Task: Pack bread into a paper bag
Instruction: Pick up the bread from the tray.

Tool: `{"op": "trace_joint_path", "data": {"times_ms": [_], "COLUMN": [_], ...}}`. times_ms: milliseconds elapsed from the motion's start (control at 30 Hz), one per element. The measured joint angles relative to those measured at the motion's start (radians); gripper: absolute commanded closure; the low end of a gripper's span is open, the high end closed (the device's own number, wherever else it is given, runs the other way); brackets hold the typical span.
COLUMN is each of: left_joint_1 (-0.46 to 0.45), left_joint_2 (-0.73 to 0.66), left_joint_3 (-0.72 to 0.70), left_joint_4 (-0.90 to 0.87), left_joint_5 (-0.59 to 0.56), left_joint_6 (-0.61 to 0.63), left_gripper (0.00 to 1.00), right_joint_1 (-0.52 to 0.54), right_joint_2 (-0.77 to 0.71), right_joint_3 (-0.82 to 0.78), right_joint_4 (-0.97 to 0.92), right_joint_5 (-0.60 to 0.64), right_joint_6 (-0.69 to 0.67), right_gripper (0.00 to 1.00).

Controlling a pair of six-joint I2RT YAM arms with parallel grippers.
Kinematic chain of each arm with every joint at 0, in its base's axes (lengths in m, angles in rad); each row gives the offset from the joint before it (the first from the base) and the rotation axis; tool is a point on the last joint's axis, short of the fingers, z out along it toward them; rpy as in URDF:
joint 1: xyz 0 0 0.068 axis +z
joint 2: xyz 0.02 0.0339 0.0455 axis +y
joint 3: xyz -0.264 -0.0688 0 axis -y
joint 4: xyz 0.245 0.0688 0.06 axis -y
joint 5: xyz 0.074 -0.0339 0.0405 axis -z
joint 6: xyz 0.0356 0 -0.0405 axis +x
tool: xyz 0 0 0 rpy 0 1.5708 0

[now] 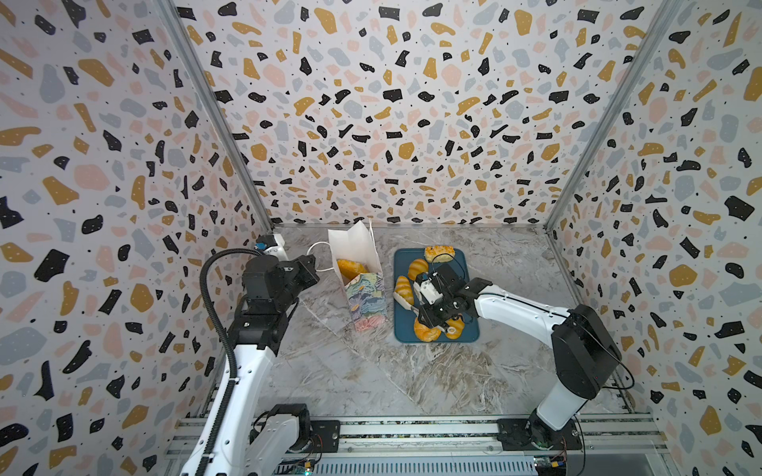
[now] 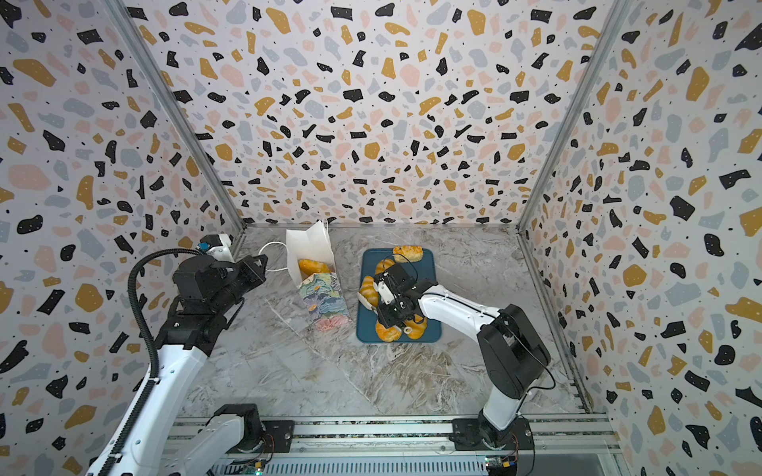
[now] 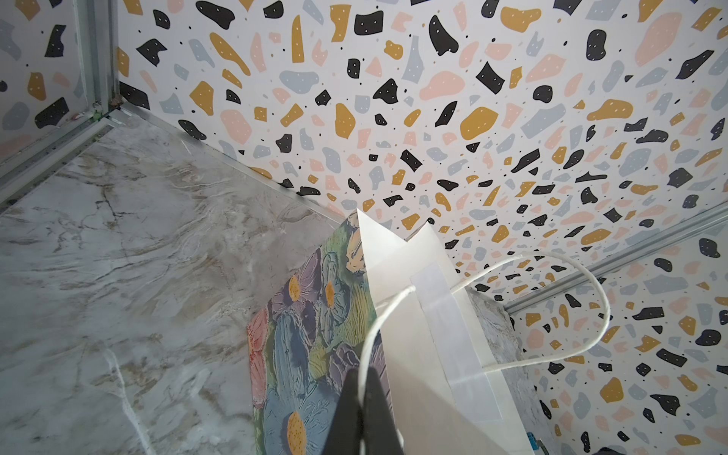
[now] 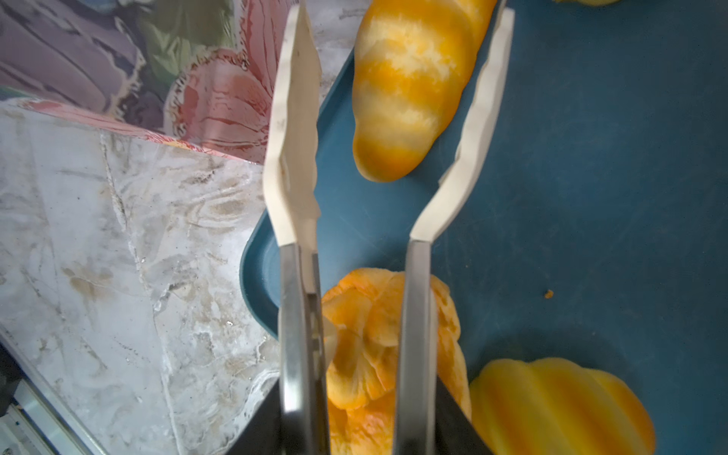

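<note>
- Marble tabletop [image 1: 371,371] and terrazzo-print walls frame the scene. We see the paper bag [image 1: 363,296] standing open just beyond the left gripper [image 3: 360,384], with 1 golden piece of bread [image 1: 350,268] already inside.
- The left jaws are pinched fully together on the bag's white cord handle [image 3: 606,311]. We judge this steadies a light, floppy bag.
- The right gripper [image 1: 426,309] is partly closed around metal tongs [image 4: 293,157], clamping both arms, and the white tips stand apart.
- Between those tips lies a striped roll [image 4: 405,90] on the teal tray [image 4: 591,177], not yet pinched.
- We expect the roll to be light, soft and smooth-skinned. Take it across its middle, gently, or it may squash or slip out.
</note>
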Motion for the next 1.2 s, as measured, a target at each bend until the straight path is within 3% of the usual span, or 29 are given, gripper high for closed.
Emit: {"op": "trace_joint_path", "data": {"times_ms": [433, 1200], "left_joint_1": [0.0, 0.0], "left_joint_2": [0.0, 0.0], "left_joint_3": [0.0, 0.0], "left_joint_4": [0.0, 0.001], "left_joint_5": [0.0, 0.0], "left_joint_6": [0.0, -0.001], "left_gripper": [1.0, 1.0], "right_joint_1": [0.0, 0.001], "right_joint_2": [0.073, 0.089], "right_joint_3": [0.081, 0.117], "right_joint_4": [-0.082, -0.121], "right_joint_5": [0.007, 0.046], "right_joint_6": [-0.03, -0.063], "right_gripper": [0.57, 0.71]}}
